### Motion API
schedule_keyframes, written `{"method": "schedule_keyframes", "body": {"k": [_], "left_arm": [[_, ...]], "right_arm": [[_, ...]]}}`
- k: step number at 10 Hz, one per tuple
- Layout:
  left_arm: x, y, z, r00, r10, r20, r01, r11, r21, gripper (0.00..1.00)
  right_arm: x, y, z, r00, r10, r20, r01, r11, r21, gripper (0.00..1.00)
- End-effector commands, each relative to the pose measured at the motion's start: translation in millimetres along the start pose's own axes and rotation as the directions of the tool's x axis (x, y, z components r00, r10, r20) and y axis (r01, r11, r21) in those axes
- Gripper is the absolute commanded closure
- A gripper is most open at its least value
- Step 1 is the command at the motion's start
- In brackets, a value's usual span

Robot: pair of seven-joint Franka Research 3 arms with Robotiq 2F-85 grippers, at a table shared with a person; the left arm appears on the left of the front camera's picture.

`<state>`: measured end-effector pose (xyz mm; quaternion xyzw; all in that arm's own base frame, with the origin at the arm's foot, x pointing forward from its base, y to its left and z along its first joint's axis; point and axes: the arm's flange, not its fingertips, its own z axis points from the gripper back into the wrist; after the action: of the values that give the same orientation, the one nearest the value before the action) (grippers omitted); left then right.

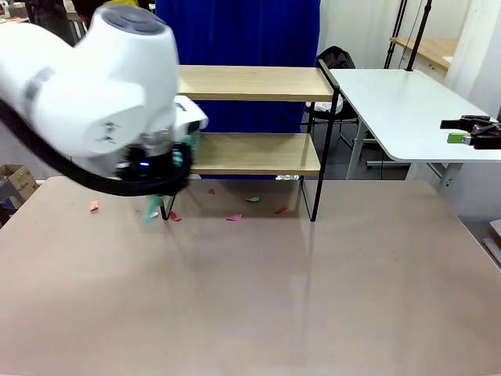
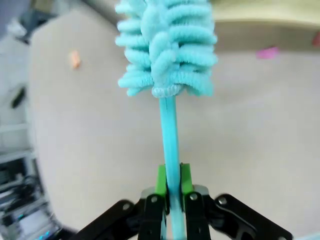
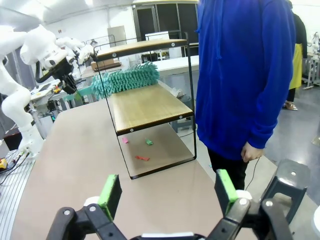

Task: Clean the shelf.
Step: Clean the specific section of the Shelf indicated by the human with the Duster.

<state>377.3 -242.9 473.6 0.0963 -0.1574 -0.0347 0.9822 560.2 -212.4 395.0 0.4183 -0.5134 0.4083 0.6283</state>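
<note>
The shelf [image 1: 258,153] stands at the table's far side: two light wood boards in a thin black frame. My left gripper [image 2: 171,186] is shut on the thin teal handle of a fluffy teal duster [image 2: 167,47]. In the right wrist view the duster [image 3: 125,80] lies along the lower board of the shelf [image 3: 150,107], reaching in from its left end, where my left gripper [image 3: 67,82] holds it. My left arm [image 1: 102,94] hides most of the duster in the front view. My right gripper [image 3: 167,192] is open and holds nothing; in the front view it [image 1: 462,131] hovers far right.
Small paper scraps lie on the table under and beside the shelf: pink [image 1: 233,217], green [image 1: 252,199], red [image 1: 280,209], orange [image 1: 94,205]. A person in a blue hoodie [image 3: 245,75] stands behind the shelf. A white side table [image 1: 407,110] adjoins at the right.
</note>
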Motion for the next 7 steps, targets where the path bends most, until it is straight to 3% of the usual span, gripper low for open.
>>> {"method": "schedule_keyframes", "body": {"k": [1,2,3,6,7], "left_arm": [[-9.1,35.9,16.5,1.000,-0.018,-0.020,0.020,0.991,0.134,0.87],[-9.6,45.1,20.0,1.000,-0.003,-0.017,0.007,0.972,0.236,0.87],[-15.9,40.5,33.4,0.999,-0.018,0.041,0.006,0.962,0.273,0.87],[-34.7,4.3,73.7,0.976,-0.128,0.174,0.118,0.991,0.068,0.87],[-23.7,24.8,52.3,0.992,-0.097,0.078,0.081,0.978,0.195,0.87]], "right_arm": [[2.6,1.0,-1.0,1.000,0.004,0.002,-0.004,1.000,0.000,0.00],[2.6,1.0,-1.0,1.000,0.004,0.002,-0.004,1.000,0.000,0.00],[2.6,1.0,-1.0,1.000,0.004,0.002,-0.004,1.000,0.000,0.00],[2.6,1.0,-1.0,1.000,0.004,0.002,-0.004,1.000,0.000,0.00],[2.6,1.0,-1.0,1.000,0.004,0.002,-0.004,1.000,0.000,0.00]]}}
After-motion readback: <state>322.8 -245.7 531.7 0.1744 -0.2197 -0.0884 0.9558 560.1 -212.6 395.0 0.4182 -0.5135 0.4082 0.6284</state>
